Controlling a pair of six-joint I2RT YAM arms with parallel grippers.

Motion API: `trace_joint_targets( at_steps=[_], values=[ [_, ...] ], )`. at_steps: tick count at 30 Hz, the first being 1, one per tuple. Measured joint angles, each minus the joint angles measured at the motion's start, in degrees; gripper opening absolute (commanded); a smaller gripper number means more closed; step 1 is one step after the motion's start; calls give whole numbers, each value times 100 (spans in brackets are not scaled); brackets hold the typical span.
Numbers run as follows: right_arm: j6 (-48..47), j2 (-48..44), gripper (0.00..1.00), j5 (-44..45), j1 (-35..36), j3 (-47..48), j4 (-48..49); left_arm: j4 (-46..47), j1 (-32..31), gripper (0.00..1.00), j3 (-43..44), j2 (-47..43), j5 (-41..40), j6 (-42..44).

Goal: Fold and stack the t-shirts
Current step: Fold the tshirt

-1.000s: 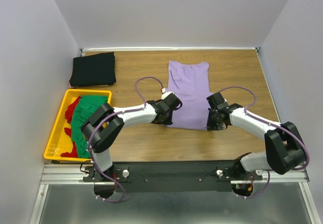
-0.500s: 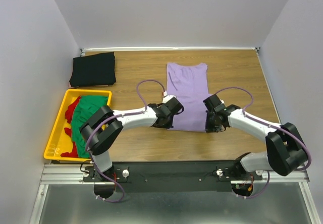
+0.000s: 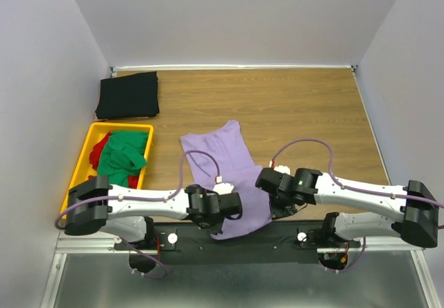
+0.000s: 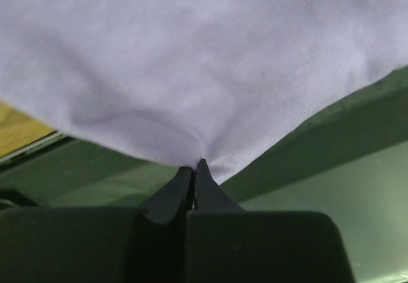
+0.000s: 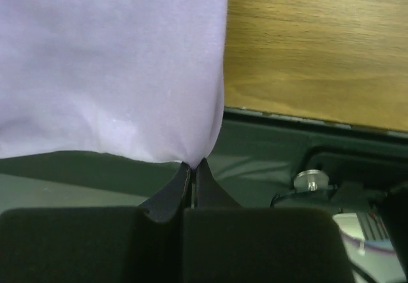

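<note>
The large lavender-purple cotton t-shirt [image 3: 220,157] lies slantwise in the lower middle of the top view. Its narrow end points toward the middle of the brown wooden bench [image 3: 312,107], and its wider end hangs over the near edge onto the black metal rail [image 3: 277,242]. The left claw [image 4: 194,168] is pressed together on a small tuck of this cloth, and the right claw [image 5: 193,166] pinches a corner of the hem in the same way.

I think the main danger is the thin grip. Each claw holds only a little cloth at its tips, so a quick pull could let the cloth slide out, and then one side would drop. The overhanging part could also catch on the rail or on the silver bolt [image 5: 311,180] beside it. Because the shirt lies at an angle, an uneven pull from the two arms would probably bunch it and make the fold crooked.

The purple cloth is soft, matt and finely woven, and it gathers into smooth creases at each pinch. The bench has a straight wood grain and looks hard and flat. In the upper left lies a black t-shirt folded into a neat rectangle [image 3: 128,94]. Below it, a rigid yellow plastic crate [image 3: 75,186] holds a crumpled green t-shirt [image 3: 123,157] and a red t-shirt [image 3: 100,147].
</note>
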Motion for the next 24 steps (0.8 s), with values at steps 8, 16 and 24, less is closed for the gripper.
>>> trace_joint_targets(
  at_steps=[8, 16, 24],
  values=[
    [-446, 800, 1, 389, -560, 2177, -634, -170, 2105, 0, 50, -1167, -138, 527],
    [-1858, 2446, 1, 564, -1661, 4638, -741, -107, 4181, 0, 890, -1233, -197, 1947],
    [-2846, 3665, 1, 358, -2496, 6286, -772, 363, 5517, 0, 1504, -695, -7, 3027]
  ],
)
